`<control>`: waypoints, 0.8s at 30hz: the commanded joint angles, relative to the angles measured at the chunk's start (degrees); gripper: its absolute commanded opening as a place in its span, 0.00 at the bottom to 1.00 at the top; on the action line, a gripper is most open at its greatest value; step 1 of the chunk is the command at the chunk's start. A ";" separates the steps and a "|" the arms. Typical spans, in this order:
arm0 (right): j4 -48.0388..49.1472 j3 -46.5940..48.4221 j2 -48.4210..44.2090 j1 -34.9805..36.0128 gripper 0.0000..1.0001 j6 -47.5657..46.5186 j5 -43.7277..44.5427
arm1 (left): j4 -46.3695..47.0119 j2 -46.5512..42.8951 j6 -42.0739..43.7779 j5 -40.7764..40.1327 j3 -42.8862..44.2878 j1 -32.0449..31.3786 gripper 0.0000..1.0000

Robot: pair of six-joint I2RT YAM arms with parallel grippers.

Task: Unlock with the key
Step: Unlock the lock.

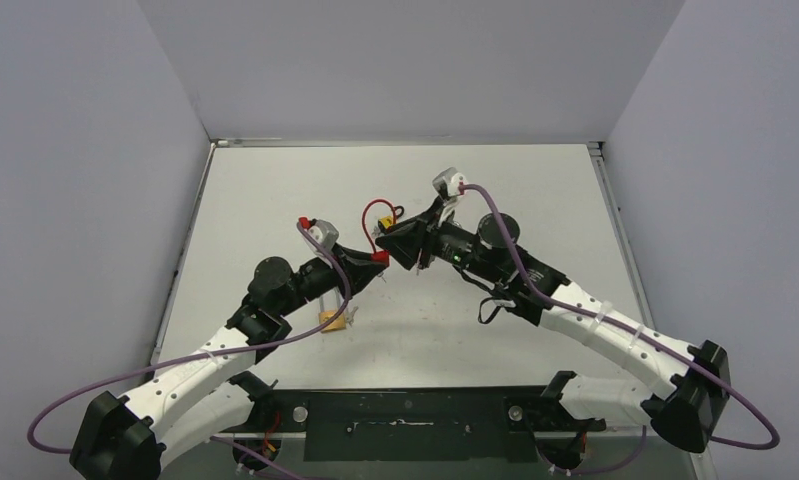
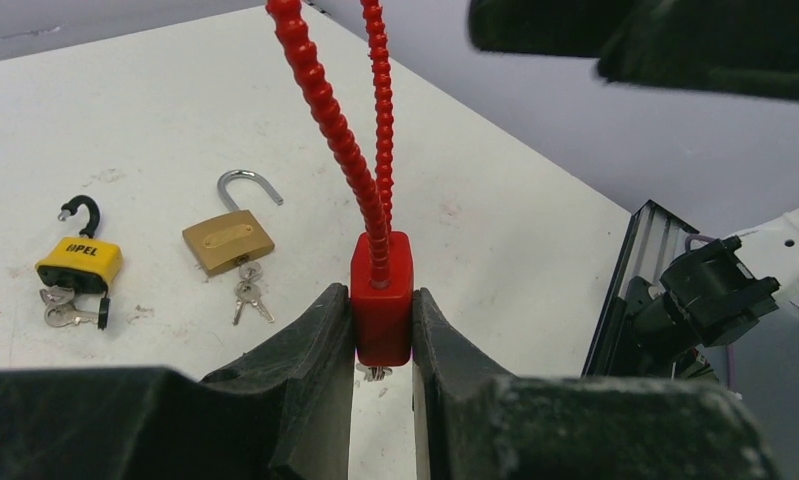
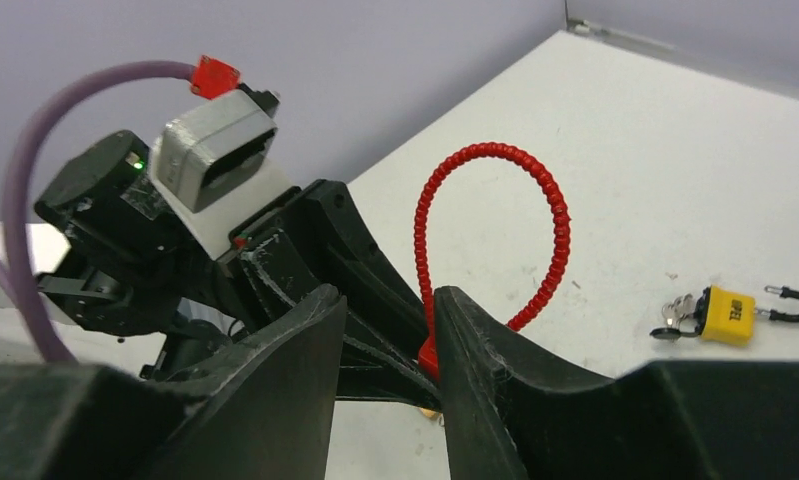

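A red padlock (image 2: 381,300) with a long red ribbed cable shackle (image 2: 325,110) stands upright between my left gripper's (image 2: 380,296) fingers, which are shut on its body. A small silver key (image 2: 378,373) pokes out below the lock's underside. In the top view the lock (image 1: 380,257) is held above the table's middle, its cable (image 1: 369,213) looping upward. My right gripper (image 3: 387,300) sits close against the left one, jaws apart with nothing between them. The red lock body (image 3: 428,357) shows just beside its right finger.
A brass padlock (image 2: 228,240) with an open shackle and keys lies on the white table (image 2: 495,230). A yellow padlock (image 2: 79,263) with a black shackle and keys lies further left. A black rail (image 2: 615,290) borders the table's edge.
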 commanded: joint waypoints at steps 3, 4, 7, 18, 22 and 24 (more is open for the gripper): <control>-5.07 5.86 6.02 1.12 0.39 -0.08 -0.03 | -0.06 -0.59 2.46 -0.41 3.25 -0.39 0.00; -5.52 6.23 6.63 1.15 0.39 0.21 0.18 | -0.08 -0.58 2.47 -0.33 3.20 -0.40 0.00; -6.44 7.07 8.49 1.36 0.41 0.54 0.09 | 0.22 -0.50 2.35 -0.03 3.01 -0.40 0.00; -4.87 6.78 9.28 1.78 0.00 0.45 4.20 | -0.46 -0.52 1.78 1.47 2.45 -0.48 0.00; 0.67 3.64 3.44 1.81 0.00 0.87 10.91 | 0.24 -1.39 1.47 3.19 0.17 -0.48 0.00; 3.91 1.91 0.90 1.72 0.00 0.91 13.94 | 0.24 -1.69 1.25 3.98 -0.57 -0.46 0.00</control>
